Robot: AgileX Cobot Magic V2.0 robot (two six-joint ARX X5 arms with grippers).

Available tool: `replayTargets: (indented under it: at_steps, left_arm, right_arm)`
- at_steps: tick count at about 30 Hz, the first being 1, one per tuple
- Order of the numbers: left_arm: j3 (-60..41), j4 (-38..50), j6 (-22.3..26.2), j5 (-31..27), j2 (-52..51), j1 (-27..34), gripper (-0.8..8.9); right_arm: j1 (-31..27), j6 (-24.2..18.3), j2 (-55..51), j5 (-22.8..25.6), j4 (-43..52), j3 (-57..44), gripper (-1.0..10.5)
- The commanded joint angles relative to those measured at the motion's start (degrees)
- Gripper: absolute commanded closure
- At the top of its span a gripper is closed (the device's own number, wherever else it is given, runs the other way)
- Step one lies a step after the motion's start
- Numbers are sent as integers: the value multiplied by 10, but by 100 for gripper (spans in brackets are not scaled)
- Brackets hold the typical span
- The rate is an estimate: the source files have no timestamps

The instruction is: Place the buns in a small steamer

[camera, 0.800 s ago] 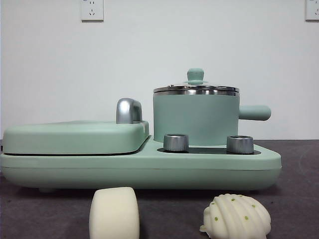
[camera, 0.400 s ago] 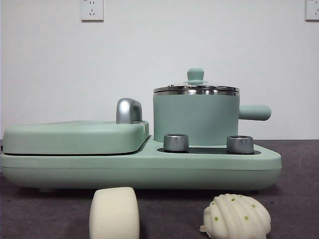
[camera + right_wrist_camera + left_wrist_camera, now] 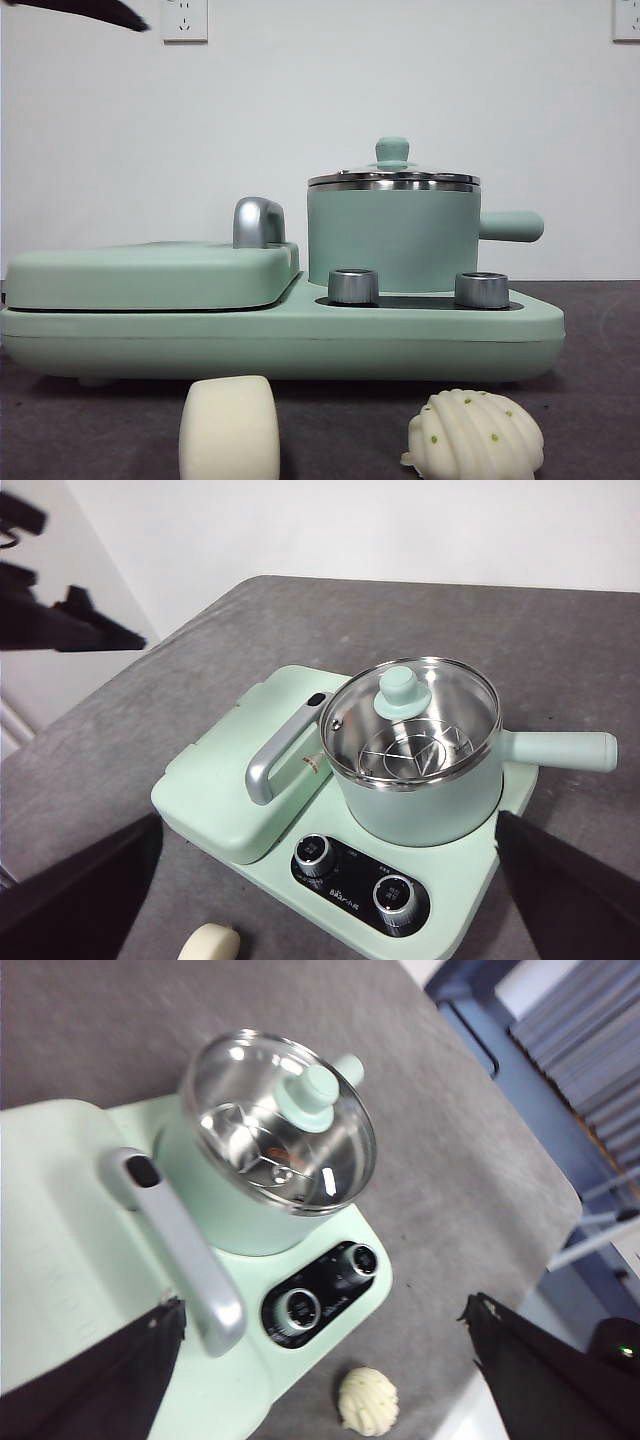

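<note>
Two buns on the bench in front of the cooker base (image 3: 280, 345): 1 smooth bun (image 3: 229, 428), 1 ridged shell bun (image 3: 476, 436) w/ green specks. One small steamer (image 3: 392, 235), lid on, behind 2 steel knobs (image 3: 353, 286). Panel writing too small to read, maybe a brand. Left tool (image 3: 320, 1380) and right tool (image 3: 325, 900) both spread wide, empty, held above.
</note>
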Motion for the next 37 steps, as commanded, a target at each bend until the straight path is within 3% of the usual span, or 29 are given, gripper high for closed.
replayTargets:
  at_steps: [1, 14, 20, 29, 37]
  left_arm:
    - [78, -26, 7, -4, 65, -12, 356]
    - [451, -246, 75, -47, 351, -95, 353]
    - [598, -297, 54, -70, 446, -131, 348]
    - [680, -292, 43, -174, 546, -179, 349]
    - [680, -274, 108, -256, 579, -214, 355]
  right_arm:
    - [0, 6, 4, -1, 2, 8, 365]
    - [0, 14, 4, -1, -1, 8, 365]
    - [0, 24, 4, -1, -3, 8, 365]
    - [0, 27, 4, -2, -5, 8, 365]
    - [0, 27, 4, -1, -7, 8, 365]
